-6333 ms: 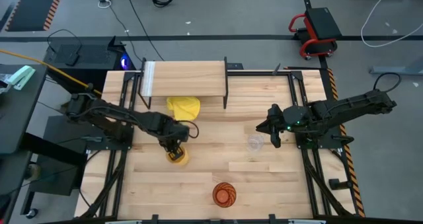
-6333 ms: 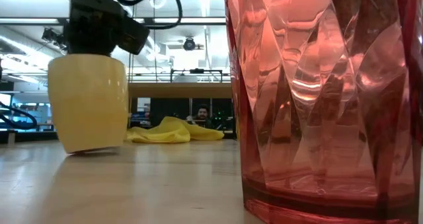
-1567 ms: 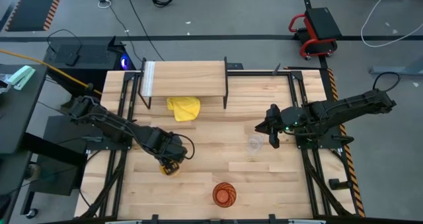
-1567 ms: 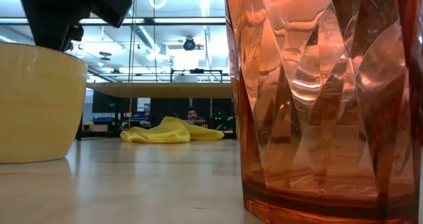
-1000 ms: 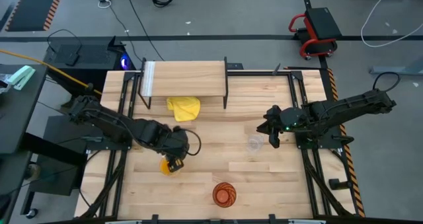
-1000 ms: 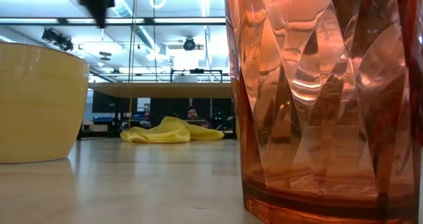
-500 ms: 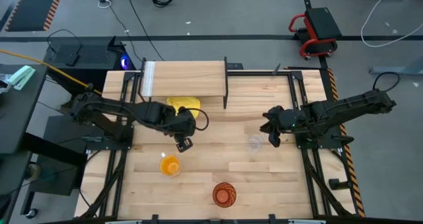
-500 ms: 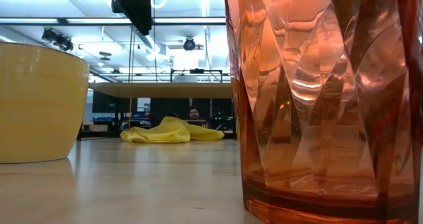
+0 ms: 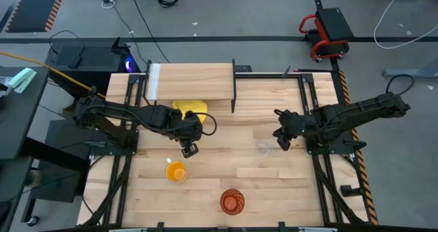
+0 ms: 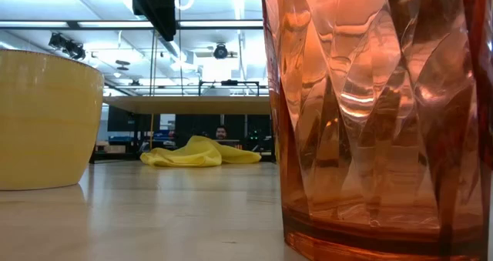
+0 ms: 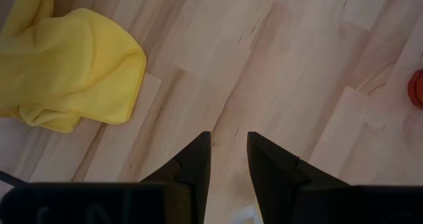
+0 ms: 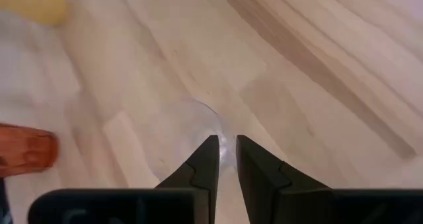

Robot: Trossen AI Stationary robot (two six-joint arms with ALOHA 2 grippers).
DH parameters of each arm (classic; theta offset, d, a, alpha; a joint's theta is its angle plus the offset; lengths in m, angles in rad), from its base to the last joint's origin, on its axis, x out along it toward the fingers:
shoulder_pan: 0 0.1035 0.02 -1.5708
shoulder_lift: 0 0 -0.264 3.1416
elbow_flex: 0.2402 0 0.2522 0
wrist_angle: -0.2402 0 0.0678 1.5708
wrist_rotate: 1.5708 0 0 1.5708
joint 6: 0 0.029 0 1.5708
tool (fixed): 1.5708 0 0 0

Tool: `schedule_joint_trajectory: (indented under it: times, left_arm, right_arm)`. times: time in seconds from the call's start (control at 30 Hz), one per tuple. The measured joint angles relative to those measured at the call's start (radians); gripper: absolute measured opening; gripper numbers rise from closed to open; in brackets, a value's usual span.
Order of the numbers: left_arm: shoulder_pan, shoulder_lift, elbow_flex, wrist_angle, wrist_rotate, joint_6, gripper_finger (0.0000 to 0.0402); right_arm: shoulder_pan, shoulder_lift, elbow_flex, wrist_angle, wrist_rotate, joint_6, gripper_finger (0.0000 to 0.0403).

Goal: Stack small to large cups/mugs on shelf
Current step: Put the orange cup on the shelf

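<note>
Wooden worktop [image 9: 287, 191] carries the orange mug [image 9: 176, 171], standing free. Left tool [image 9: 189, 150] hangs released above it; right tool [image 9: 282, 142] hovers unclenched, empty, beside the clear cup [image 9: 264, 148].

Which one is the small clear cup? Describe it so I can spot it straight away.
On the big wooden table, look right of centre, just below the right gripper. The small clear cup stands there alone. Unlike the orange mug and the red tumbler, it is colourless and almost see-through.

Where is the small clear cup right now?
In the high view, the small clear cup stands on the table's right half, just below the right claw, with the orange-red tumbler nearer the front edge.
</note>
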Motion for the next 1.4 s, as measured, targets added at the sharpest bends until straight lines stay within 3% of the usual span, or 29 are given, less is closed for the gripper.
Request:
schedule_joint_trajectory:
  times: [0.33, 0.77, 1.03, 1.4]
  left_arm:
    - [0.000, 0.000, 0.000, 0.000, 0.000, 0.002, 0.0107]
    - [0.000, 0.000, 0.000, 0.001, -0.004, -0.001, 0.0107]
    - [0.000, 0.000, 0.000, 0.001, -0.004, -0.001, 0.0107]
    - [0.000, 0.000, 0.000, 0.003, -0.004, -0.001, 0.0107]
  right_arm:
    - [0.020, 0.000, 0.000, -0.145, 0.001, 0.152, 0.0060]
    - [0.162, 0.000, 0.000, -0.145, 0.048, 0.258, 0.0060]
    - [0.313, 0.031, 0.000, -0.124, -0.053, 0.343, 0.0060]
    - [0.353, 0.125, 0.000, -0.120, 0.039, 0.407, 0.0060]
